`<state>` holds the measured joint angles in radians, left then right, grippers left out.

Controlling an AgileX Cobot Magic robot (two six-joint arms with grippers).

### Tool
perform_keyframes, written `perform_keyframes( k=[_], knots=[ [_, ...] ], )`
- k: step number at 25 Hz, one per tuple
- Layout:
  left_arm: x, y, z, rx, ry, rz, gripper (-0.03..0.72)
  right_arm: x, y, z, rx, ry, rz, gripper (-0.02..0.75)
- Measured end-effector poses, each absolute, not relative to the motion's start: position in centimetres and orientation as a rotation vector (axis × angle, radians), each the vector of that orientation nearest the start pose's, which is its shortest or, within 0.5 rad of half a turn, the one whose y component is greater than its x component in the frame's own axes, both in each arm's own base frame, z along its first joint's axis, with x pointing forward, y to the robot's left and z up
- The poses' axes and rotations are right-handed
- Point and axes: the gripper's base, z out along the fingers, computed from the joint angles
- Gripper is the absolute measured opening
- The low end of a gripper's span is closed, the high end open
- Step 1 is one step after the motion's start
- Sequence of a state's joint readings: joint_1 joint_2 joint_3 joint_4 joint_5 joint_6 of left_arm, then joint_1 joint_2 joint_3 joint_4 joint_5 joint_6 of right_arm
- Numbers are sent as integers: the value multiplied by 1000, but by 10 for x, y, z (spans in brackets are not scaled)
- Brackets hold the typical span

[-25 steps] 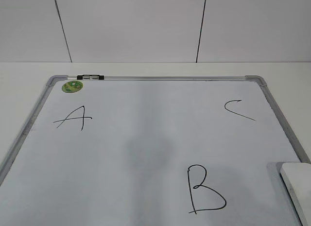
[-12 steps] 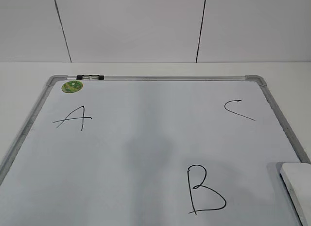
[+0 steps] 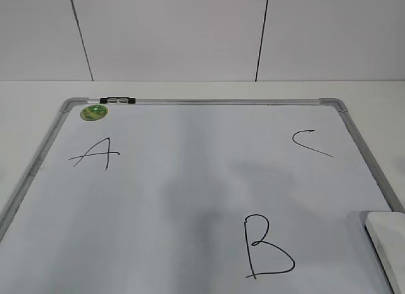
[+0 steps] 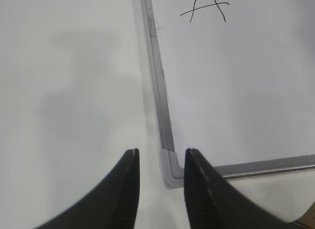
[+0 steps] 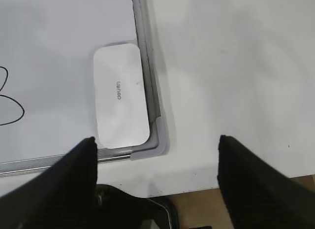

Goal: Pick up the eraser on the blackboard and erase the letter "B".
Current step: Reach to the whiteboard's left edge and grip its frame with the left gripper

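The blackboard (image 3: pixel 190 199) is a white board with a grey frame, lying flat. The black letter "B" (image 3: pixel 266 246) is drawn near its front right; part of it shows in the right wrist view (image 5: pixel 7 101). The white eraser (image 3: pixel 387 246) lies in the board's front right corner against the frame, also seen in the right wrist view (image 5: pixel 120 96). My right gripper (image 5: pixel 155 140) is wide open and empty, above the table edge just in front of that corner. My left gripper (image 4: pixel 160 157) is partly open and empty over the board's front left corner (image 4: pixel 170 170). Neither gripper shows in the exterior view.
A black "A" (image 3: pixel 95 153) is at the board's back left and a black "C" (image 3: pixel 309 143) at the back right. A round green sticker (image 3: pixel 93 112) sits in the back left corner. White table surrounds the board; its front edge (image 5: pixel 197 187) shows below the right gripper.
Nothing on the board has moved. Only a faint shadow across the middle of the board has shifted a little.
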<state>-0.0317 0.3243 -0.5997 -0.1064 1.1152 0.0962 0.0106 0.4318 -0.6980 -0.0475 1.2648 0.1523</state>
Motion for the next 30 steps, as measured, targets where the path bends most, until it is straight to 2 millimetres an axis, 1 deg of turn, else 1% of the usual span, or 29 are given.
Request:
perform_keyframes(
  k=[5, 8, 11, 14, 18, 21, 23, 24, 27, 28, 30],
  knots=[
    [69, -10, 317, 93, 2411, -107, 238, 65, 0, 317, 183, 2558, 55, 584],
    [94, -10, 327, 73, 2467, -114, 238, 78, 3, 317, 190, 2607, 90, 584],
    [125, -11, 335, 66, 2540, -117, 238, 90, 6, 312, 201, 2665, 130, 584],
    [158, -12, 333, 63, 2633, -117, 238, 100, 10, 307, 216, 2719, 199, 584],
    [207, -14, 321, 60, 2757, -116, 238, 108, 16, 304, 234, 2753, 279, 584],
    [247, -14, 304, 58, 2838, -108, 238, 109, 16, 304, 236, 2755, 290, 584],
    [269, -15, 293, 57, 2857, -101, 238, 109, 16, 304, 236, 2755, 290, 584],
    [282, -15, 283, 56, 2881, -98, 238, 109, 16, 304, 236, 2755, 290, 584],
    [309, -15, 263, 52, 2915, -97, 238, 109, 16, 304, 236, 2755, 290, 584],
    [317, -16, 253, 51, 2942, -97, 238, 109, 16, 304, 236, 2755, 290, 584],
    [330, -16, 242, 50, 2966, -97, 238, 109, 16, 304, 236, 2755, 290, 584]
  ],
)
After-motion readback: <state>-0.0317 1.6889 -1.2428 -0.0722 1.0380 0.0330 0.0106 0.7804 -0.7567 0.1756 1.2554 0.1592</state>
